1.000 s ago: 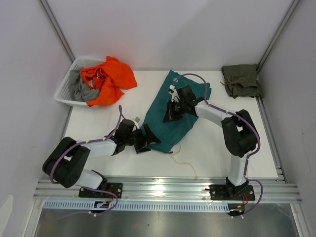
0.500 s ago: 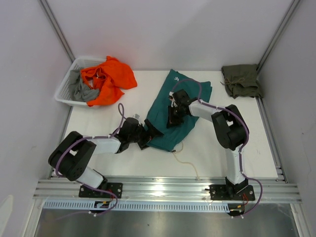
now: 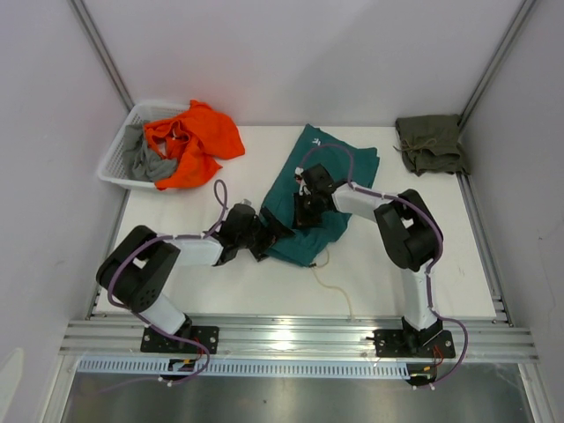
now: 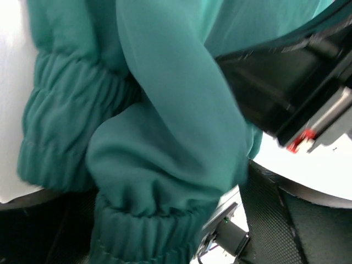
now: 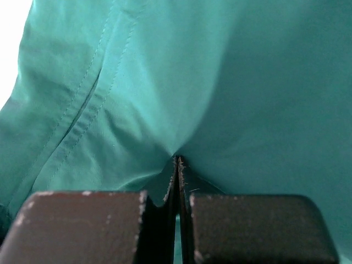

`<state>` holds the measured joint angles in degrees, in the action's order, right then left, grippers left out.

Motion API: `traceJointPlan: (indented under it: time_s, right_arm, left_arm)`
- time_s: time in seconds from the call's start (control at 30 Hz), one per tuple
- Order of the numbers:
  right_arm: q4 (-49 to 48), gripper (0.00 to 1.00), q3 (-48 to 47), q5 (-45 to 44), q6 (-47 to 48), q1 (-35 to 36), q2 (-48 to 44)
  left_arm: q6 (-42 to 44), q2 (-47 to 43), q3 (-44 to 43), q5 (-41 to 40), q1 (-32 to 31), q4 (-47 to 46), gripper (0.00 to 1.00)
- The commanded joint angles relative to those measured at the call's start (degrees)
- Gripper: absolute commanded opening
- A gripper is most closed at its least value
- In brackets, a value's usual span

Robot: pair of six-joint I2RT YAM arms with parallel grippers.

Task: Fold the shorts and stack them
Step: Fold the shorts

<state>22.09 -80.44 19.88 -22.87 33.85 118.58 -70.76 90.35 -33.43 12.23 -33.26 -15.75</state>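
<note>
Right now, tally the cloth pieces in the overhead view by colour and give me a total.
teal shorts: 1
olive shorts: 1
orange cloth: 1
grey cloth: 1
Total: 4

Left hand (image 3: 267,238) moves away from the table's near edge, farther in and to the right, toward the middle. It starts to close on the left edge of the teal shorts (image 3: 342,163). Left arm (image 3: 189,251) folds tighter, elbow rising off the near-left corner. Right hand (image 3: 304,210) moves down onto the cloth. Right arm (image 3: 405,231) pulls its elbow in from the right edge. The shorts' near end is now bunched narrower between both hands.
</note>
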Motion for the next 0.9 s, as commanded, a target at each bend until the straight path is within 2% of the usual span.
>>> traceJointPlan:
  time_s: [0.0, 0.1, 0.17, 0.3, 0.43, 0.57, 0.63, 0.67, 0.7, 0.77, 0.8, 0.87]
  right_arm:
    - [3.84, 0.0, 2.84, 0.07, -0.33, 4.03, 2.18]
    - [3.58, 0.0, 2.92, 0.69, -0.42, 4.65, 2.27]
    - [3.23, 0.0, 2.93, 1.3, -0.86, 4.74, 2.26]
    - [3.05, 0.0, 2.57, 2.09, -1.47, 4.74, 2.44]
    - [3.05, 0.0, 2.84, 2.27, -1.82, 4.74, 2.01]
    - [0.95, 0.0, 4.77, 2.71, -4.37, 5.35, 0.6]
    - [-0.63, 0.0, 6.26, 2.36, -5.77, 6.4, -0.19]
    - [-1.08, 0.0, 6.53, 2.18, -6.04, 6.76, -0.54]
    - [-1.25, 0.0, 6.62, 2.09, -6.65, 6.93, -0.63]
    - [-2.57, 0.0, 6.62, 2.62, -7.18, 7.2, -0.98]
    - [-3.1, 0.0, 6.7, 2.71, -7.79, 7.2, -1.77]
    - [-4.15, 0.0, 6.27, 1.75, -8.24, 7.11, -2.74]
  left_arm:
    - [1.59, 4.14, 0.56, -6.95, -0.23, 4.68, 0.88]
    - [3.95, 2.82, -0.05, -8.09, -0.23, 3.62, 0.77]
    - [4.93, 2.38, -1.46, -8.97, -0.23, 3.88, 0.74]
    - [8.0, 2.47, -4.8, -10.03, -0.14, 6.07, 0.56]
    - [11.78, 0.62, -8.84, -11.96, 0.38, 10.55, 0.49]
    - [15.12, 0.79, -12.17, -6.62, 4.33, 12.93, 0.35]
    - [17.49, 1.15, -13.15, -3.28, 6.96, 14.95, 0.25]
    - [20.02, 1.24, -14.81, -2.13, 7.67, 16.26, 0.22]
    - [21.44, 1.58, -15.95, -0.99, 9.07, 19.41, 0.13]
    - [24.51, 2.02, -19.72, 1.29, 9.87, 26.95, 0.08]
    - [27.75, 2.64, -22.79, 1.65, 10.66, 30.13, 0.01]
    - [32.41, 3.43, -27.02, 2.44, 11.1, 38.28, 0.0]
